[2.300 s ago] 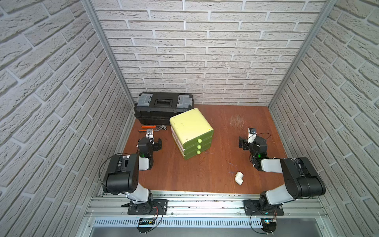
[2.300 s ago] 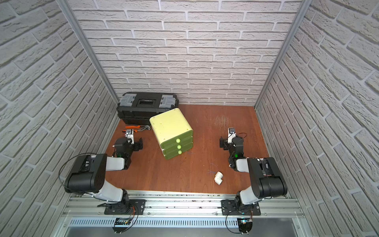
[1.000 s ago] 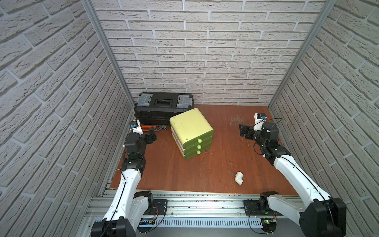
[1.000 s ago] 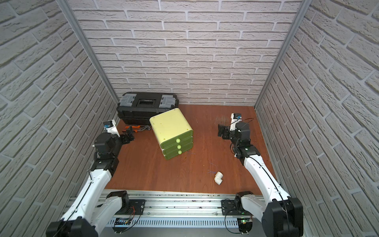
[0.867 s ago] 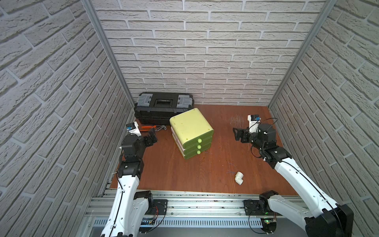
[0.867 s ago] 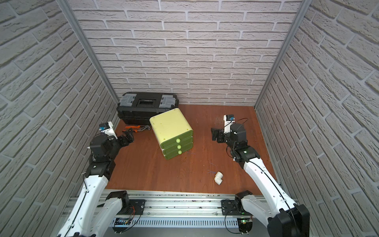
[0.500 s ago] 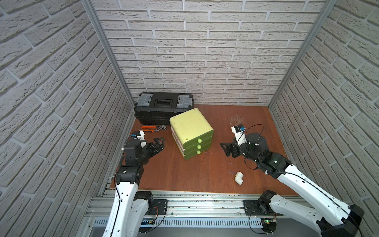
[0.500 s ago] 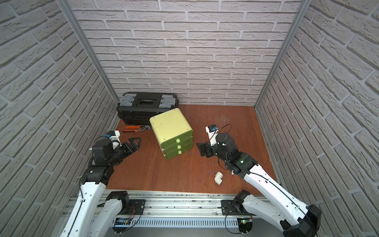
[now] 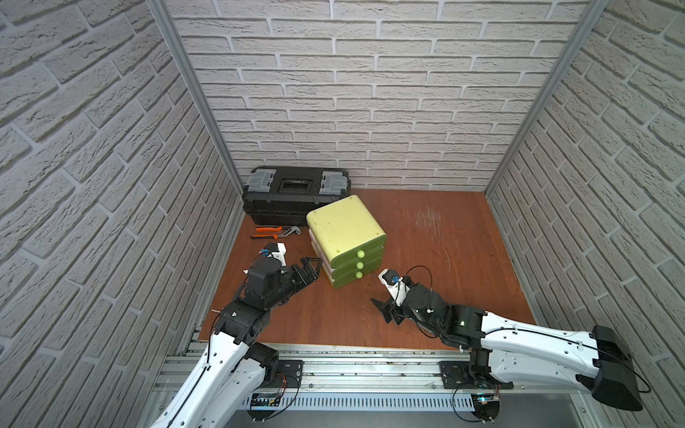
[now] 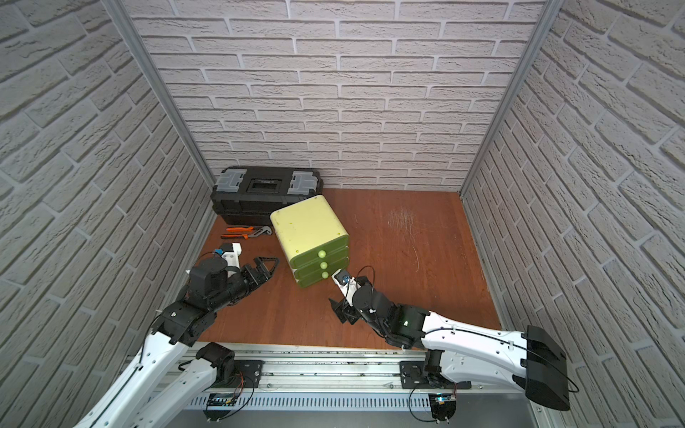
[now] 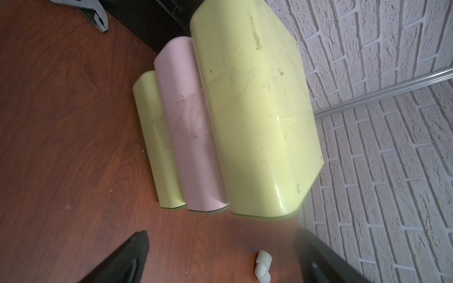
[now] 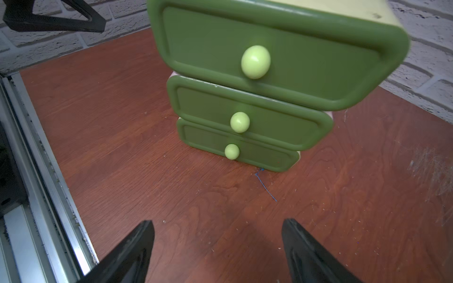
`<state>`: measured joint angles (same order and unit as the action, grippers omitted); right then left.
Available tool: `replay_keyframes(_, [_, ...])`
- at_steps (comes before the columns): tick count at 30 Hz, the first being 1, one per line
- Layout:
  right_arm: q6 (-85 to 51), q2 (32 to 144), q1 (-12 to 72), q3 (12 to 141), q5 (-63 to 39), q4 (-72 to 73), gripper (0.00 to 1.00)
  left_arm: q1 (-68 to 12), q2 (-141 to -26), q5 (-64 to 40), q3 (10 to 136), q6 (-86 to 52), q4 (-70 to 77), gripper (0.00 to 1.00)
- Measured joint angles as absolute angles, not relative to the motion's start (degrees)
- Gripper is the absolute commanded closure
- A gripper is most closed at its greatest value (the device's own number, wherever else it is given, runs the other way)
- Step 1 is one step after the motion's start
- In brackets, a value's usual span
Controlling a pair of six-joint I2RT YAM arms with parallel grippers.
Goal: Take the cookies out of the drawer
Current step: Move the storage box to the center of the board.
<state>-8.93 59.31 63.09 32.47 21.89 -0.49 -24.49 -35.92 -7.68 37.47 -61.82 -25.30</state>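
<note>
1. The small yellow-green chest [image 9: 346, 229] stands on the table [image 9: 444, 237] near the black toolbox [image 9: 296, 192]. Its three drawers [image 12: 294, 63] are all pushed in.
2. The cookies cannot be seen, as no drawer shows its inside.
3. The left gripper [image 9: 312, 267] hovers just beside the chest's side, jaws wide apart and empty.
4. The right gripper [image 12: 217, 224] sits low over the table, facing the drawer knobs [image 12: 240, 122] but apart from them. Its jaws are spread and hold nothing.
5. Pliers [image 9: 274, 232] lie by the toolbox, and a white pipe elbow [image 11: 262, 265] lies on the table.
</note>
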Motion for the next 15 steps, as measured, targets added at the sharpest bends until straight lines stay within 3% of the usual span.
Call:
replay_keyframes(8, [-6.7,63.9,64.3,24.0,24.5,18.2,0.14,-32.0,-36.2,-1.8,35.4,-67.8,-22.9,0.02])
replay_keyframes(15, [-3.1,68.8,64.4,21.9,25.5,32.1,0.22,-35.5,-40.5,0.7,34.1,-71.3,-17.1,0.08])
